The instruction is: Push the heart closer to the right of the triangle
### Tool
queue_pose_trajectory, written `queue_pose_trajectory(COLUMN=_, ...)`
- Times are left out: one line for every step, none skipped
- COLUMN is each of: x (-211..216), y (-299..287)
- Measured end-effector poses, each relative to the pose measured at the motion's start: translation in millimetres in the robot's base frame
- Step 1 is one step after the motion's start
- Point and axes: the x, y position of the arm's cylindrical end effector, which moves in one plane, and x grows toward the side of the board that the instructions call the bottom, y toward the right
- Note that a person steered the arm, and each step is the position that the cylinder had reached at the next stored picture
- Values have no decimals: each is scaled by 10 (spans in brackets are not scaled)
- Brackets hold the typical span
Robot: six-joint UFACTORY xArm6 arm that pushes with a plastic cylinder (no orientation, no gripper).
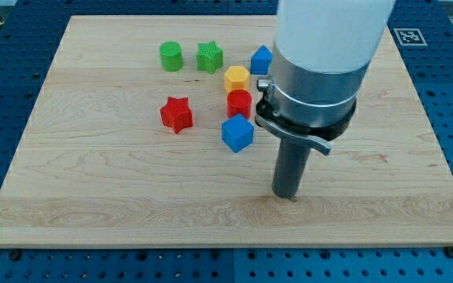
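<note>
Where the heart is: I cannot tell; the big arm point(321, 55) hides part of the board point(93, 196).
Triangle: I cannot tell either.
My tip point(288, 196): down on the board, below and to the view's right of the blue cube point(237, 134), touching no block.
Tool: a bare rod, holding nothing.
Red cylinder point(239, 103): just above the blue cube.
Yellow hexagon point(237, 79): above that.
Red star point(176, 114): to the cube's left.
Green cylinder point(171, 56), green star point(209, 56): far above, left.
Blue block point(261, 60): far above, by the arm.
</note>
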Motion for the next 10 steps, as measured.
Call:
queue_pose_trajectory(x=50, y=142)
queue_pose_trajectory(x=-115, y=260)
queue_pose_trajectory(x=-383, y=432)
queue_pose_trajectory(x=-725, y=677)
queue_pose_trajectory(x=-1102, y=950)
queue_pose_trajectory(x=-1397, y=1072)
queue_pose_trajectory(x=-1410, y=1072)
queue_pose_trajectory(x=-1682, y=1041)
queue_pose_trajectory(x=-2067, y=1040)
queue_pose_trajectory(x=-2404, y=1040)
